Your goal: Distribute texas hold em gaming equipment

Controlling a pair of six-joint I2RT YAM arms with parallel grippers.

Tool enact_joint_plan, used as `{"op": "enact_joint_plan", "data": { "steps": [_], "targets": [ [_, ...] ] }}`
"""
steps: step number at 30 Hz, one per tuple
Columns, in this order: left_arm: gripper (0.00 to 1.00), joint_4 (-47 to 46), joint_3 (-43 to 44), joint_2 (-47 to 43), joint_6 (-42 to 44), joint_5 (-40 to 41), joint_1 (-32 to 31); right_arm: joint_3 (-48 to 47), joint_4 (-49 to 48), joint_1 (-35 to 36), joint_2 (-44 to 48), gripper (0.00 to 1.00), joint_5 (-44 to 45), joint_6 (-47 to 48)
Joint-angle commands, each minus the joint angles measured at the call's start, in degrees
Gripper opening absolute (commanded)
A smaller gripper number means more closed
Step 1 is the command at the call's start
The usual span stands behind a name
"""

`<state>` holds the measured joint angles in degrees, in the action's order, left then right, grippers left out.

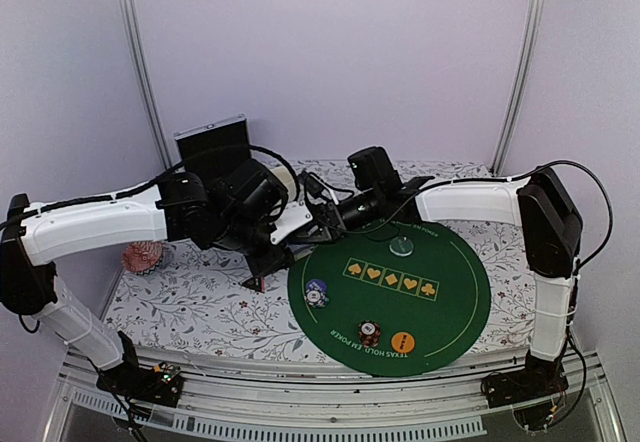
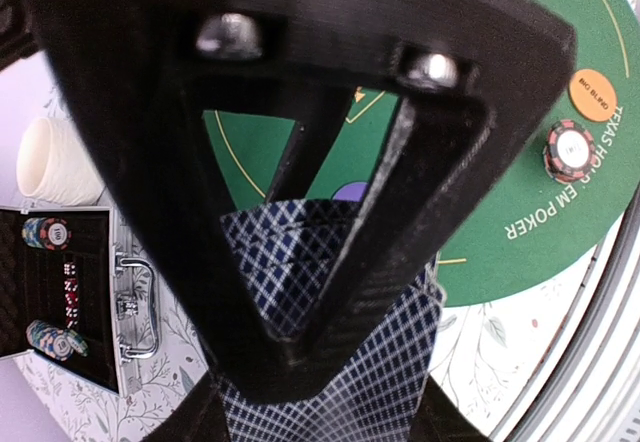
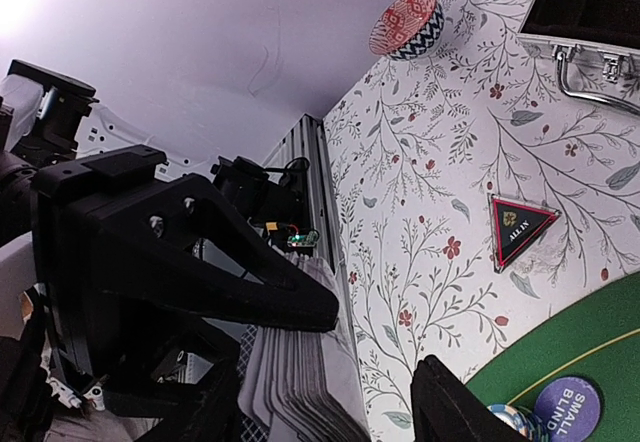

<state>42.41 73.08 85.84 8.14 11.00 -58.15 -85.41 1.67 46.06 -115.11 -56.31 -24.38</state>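
Observation:
My left gripper [image 2: 320, 407] is shut on a deck of playing cards [image 2: 335, 362] with blue-white check backs, held above the mat's left edge. My right gripper [image 3: 300, 422] is open, its fingers on either side of the deck's end [image 3: 300, 382]; one finger [image 2: 300, 112] lies across the cards. On the green mat [image 1: 450, 292] sit a blue-white chip stack [image 1: 317, 292], a dark red stack [image 1: 369, 333], an orange disc [image 1: 403, 342] and a pale stack [image 1: 401, 246]. The black-red triangular token [image 3: 520, 227] lies on the floral cloth left of the mat.
An open silver-edged black case [image 2: 60, 302] holds more chips at the back left, with a cream mug [image 2: 55, 162] beside it. A red patterned bowl [image 1: 143, 256] sits at the far left. A purple small-blind disc [image 3: 565, 407] lies on the mat.

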Motion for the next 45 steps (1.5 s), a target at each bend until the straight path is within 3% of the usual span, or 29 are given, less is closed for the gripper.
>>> {"op": "enact_joint_plan", "data": {
  "steps": [1,7,8,10,12,20,24,29,33,37,41,44,45],
  "targets": [
    [0.46,-1.5,-0.1,-1.6,0.5,-0.3,-0.7,0.4,2.6,0.1,2.1,0.58,-1.0,3.0],
    [0.48,-3.1,-0.5,-2.3,0.7,-0.5,-0.7,-0.5,5.7,0.1,2.7,0.05,-1.0,5.0],
    [0.57,-4.1,-1.1,-2.7,0.7,-0.8,-0.6,-0.5,6.5,0.0,3.2,0.02,-1.0,5.5],
    [0.80,-8.2,-3.8,-4.5,0.7,-1.1,-0.3,-0.3,7.6,0.0,4.6,0.02,-1.1,6.9],
    [0.92,-13.8,-8.3,-7.2,2.6,-1.9,-0.1,0.8,7.3,0.1,6.5,0.02,-1.6,7.5],
    [0.98,-40.5,-26.1,-18.8,8.9,-6.3,0.6,9.1,-3.6,0.0,12.4,0.02,-4.0,0.0],
    [0.98,-48.3,-30.7,-20.5,9.4,-11.4,1.7,10.2,-7.1,0.1,13.4,0.02,-4.1,-2.8],
    [0.97,-51.9,-32.1,-19.0,10.2,-14.2,3.1,10.0,-7.6,0.5,13.4,0.02,-3.5,-3.6],
    [0.86,-51.3,-30.8,-17.3,10.3,-15.3,3.8,9.9,-7.5,0.7,13.4,0.02,-3.5,-3.7],
    [0.70,-49.8,-30.5,-17.1,9.8,-16.7,4.3,9.8,-7.4,0.6,13.5,0.02,-3.4,-3.7],
    [0.63,-47.8,-30.0,-17.3,9.6,-16.5,4.8,9.6,-7.2,0.6,13.4,0.03,-3.6,-3.3],
    [0.58,-47.0,-29.5,-17.8,9.2,-17.5,4.9,9.2,-4.7,0.7,13.3,0.17,-0.8,-2.3],
    [0.57,-46.8,-29.4,-17.9,9.1,-17.8,5.0,8.7,-2.5,0.7,13.1,0.26,0.6,-1.3]
  ]
}}
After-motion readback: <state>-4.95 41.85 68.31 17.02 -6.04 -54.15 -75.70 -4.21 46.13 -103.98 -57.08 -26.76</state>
